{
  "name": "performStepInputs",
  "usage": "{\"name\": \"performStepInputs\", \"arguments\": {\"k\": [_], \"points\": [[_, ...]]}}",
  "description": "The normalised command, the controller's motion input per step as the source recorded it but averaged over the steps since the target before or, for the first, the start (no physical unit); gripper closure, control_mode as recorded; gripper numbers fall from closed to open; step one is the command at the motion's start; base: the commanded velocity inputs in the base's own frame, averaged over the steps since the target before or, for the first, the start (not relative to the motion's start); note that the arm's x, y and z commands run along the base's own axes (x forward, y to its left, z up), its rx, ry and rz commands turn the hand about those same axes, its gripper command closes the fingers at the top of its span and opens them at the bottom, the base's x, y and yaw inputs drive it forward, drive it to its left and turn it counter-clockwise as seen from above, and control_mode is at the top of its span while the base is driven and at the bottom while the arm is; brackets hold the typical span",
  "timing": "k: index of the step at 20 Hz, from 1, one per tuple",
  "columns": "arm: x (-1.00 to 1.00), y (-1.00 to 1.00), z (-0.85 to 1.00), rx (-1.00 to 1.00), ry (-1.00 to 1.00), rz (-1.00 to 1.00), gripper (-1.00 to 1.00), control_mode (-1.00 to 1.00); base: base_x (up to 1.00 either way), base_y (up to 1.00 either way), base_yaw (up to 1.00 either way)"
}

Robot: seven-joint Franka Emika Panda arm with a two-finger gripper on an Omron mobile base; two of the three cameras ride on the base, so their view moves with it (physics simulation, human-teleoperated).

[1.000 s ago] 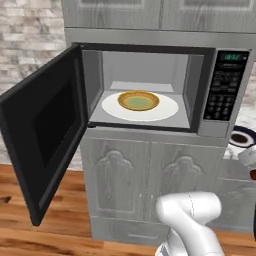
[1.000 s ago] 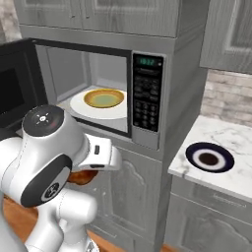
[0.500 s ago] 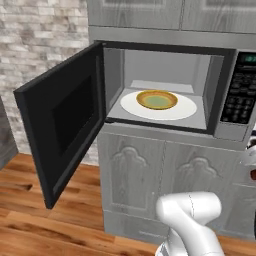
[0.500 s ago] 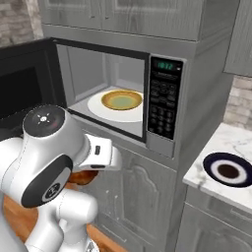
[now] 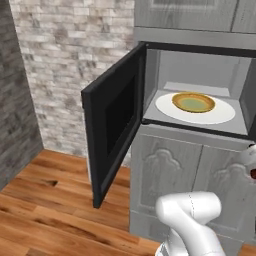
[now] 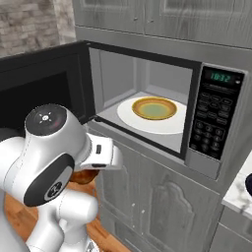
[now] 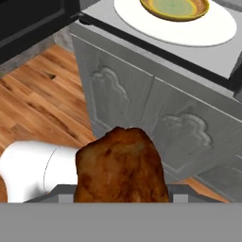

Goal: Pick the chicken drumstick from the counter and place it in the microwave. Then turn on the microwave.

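While the base drives left along the cabinets, the whole view has shifted: the microwave point(image 5: 200, 100) now sits at 2 o'clock in the left base view, its keypad point(image 6: 214, 115) gone from that view. Nothing in the scene itself has moved. The tool point(image 7: 122, 198) holds partly open, clamped on the drumstick point(image 7: 121, 168), which fills 6 o'clock of the hand view. The door point(image 5: 114, 122) stands wide open; the turntable point(image 7: 176, 21) carries a bowl point(image 7: 175, 7) at 12 o'clock. Judged status: carry phase, lift and insertion pending.

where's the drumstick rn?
In the gripper's grasp: the drumstick sits low centre in the hand view, below and short of the open microwave.
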Motion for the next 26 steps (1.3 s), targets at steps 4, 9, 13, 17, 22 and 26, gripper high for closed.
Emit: {"name": "performStepInputs", "arguments": {"k": [4, 9, 13, 17, 22, 26], "points": [[0.0, 0.0, 0.0, 0.0, 0.0, 0.0, 1.0, 1.0, 0.04, 0.4, 0.1], [0.0, 0.0, 0.0, 0.0, 0.0, 0.0, 1.0, 1.0, 0.16, 0.02, 0.0], [0.0, 0.0, 0.0, 0.0, 0.0, 0.0, 1.0, 1.0, 0.34, 0.0, 0.0], [0.0, 0.0, 0.0, 0.0, 0.0, 0.0, 1.0, 1.0, 0.36, 0.0, 0.0], [0.0, 0.0, 0.0, 0.0, 0.0, 0.0, 1.0, 1.0, 0.27, -0.01, 0.0], [0.0, 0.0, 0.0, 0.0, 0.0, 0.0, 1.0, 1.0, 0.2, -0.04, 0.0]]}}
